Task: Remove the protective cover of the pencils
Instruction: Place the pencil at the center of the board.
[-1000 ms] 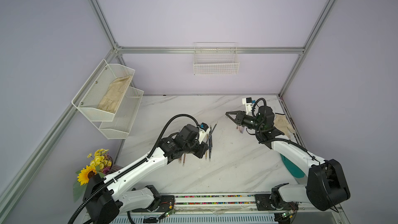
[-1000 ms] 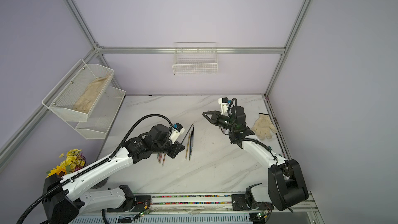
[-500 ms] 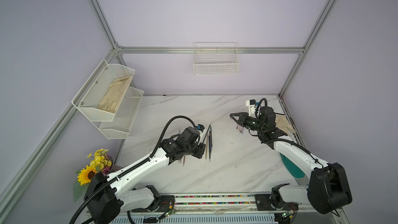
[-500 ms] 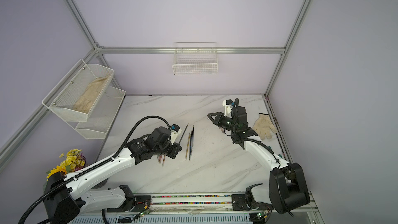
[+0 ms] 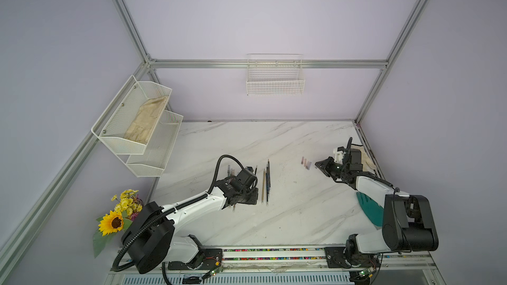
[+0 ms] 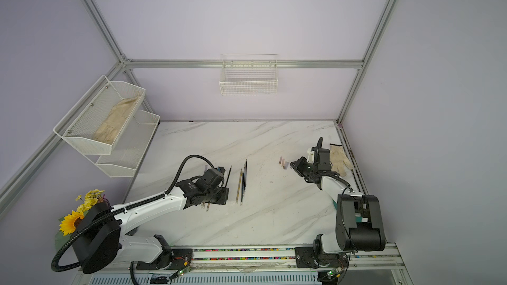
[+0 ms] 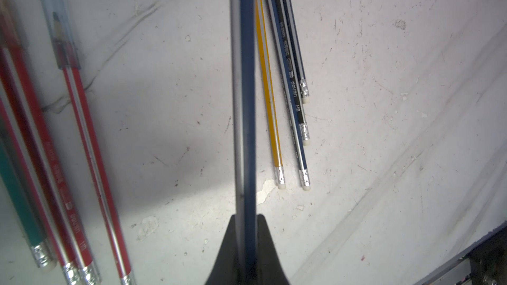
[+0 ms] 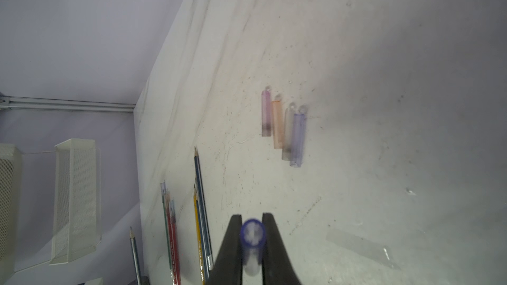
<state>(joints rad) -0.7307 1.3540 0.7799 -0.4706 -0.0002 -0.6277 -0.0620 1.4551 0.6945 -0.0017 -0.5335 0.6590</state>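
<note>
Overhead, the right hand (image 5: pixel 318 164) hovers just beside the loose caps (image 5: pixel 305 162) on the desk (image 5: pixel 288 215). Left wrist: the left hand (image 7: pixel 246 219) clenches one bare pencil (image 7: pixel 242 91), parallel with the pencils (image 7: pixel 294 90) lying ahead. Right wrist: a blue cap (image 8: pixel 253 235) gripped, cap row dead ahead.

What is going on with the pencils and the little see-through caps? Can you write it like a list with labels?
Left gripper: shut on a blue-and-grey wooden pencil with a bare tip
Right gripper: shut on a clear blue plastic cap
Caps off: four tinted clear plastic tubes lying together on the white marble table
Bare pencils: four thin wooden ones, side by side
Still capped: several red and green wooden pencils, lying together
</note>
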